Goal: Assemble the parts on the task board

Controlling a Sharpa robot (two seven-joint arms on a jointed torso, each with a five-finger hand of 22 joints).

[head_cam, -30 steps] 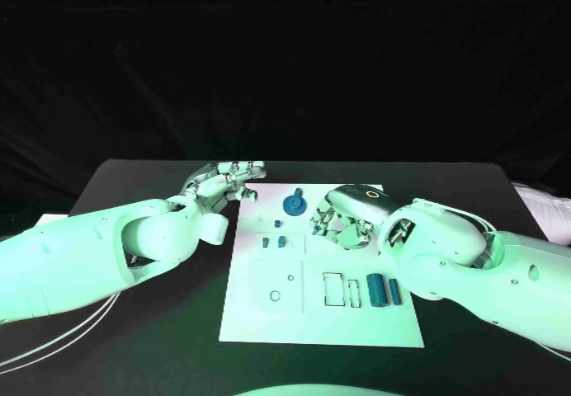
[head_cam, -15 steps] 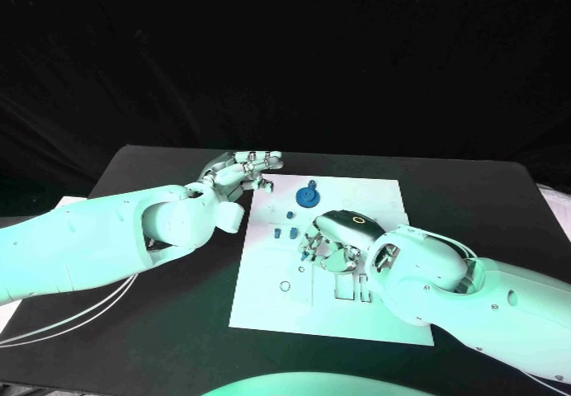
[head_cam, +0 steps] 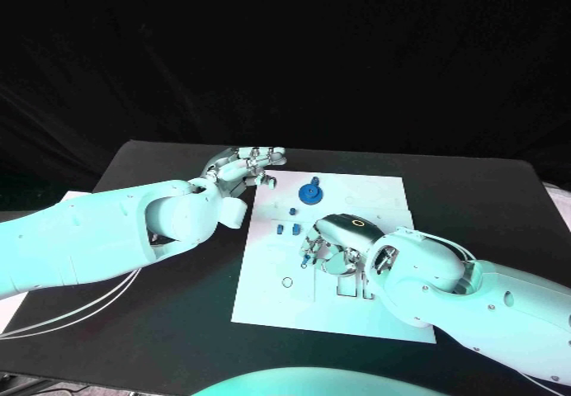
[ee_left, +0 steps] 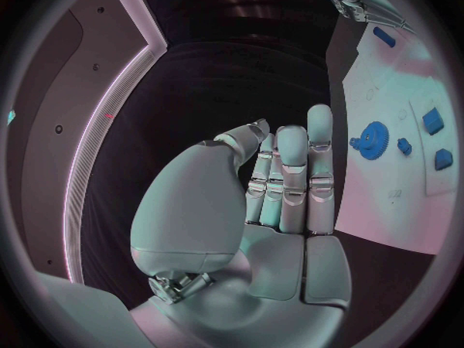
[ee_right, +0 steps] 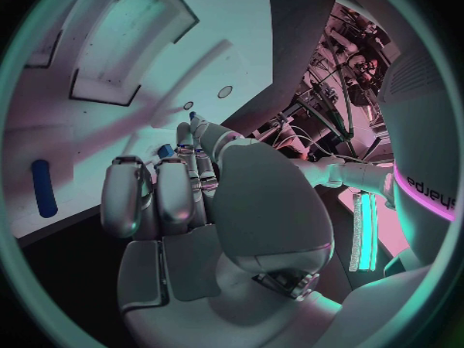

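The task board (head_cam: 345,247) was a flat white plate with cut-out slots, lying mid-table, its long axis running away from me. A round blue gear part (head_cam: 309,194) sat near its far end, two small blue blocks (head_cam: 285,229) just nearer. My right hand (head_cam: 339,239) hung over the board's middle, fingers curled down; it held a small blue part. My left hand (head_cam: 244,169) hovered by the board's far left corner, fingers straight, holding nothing.
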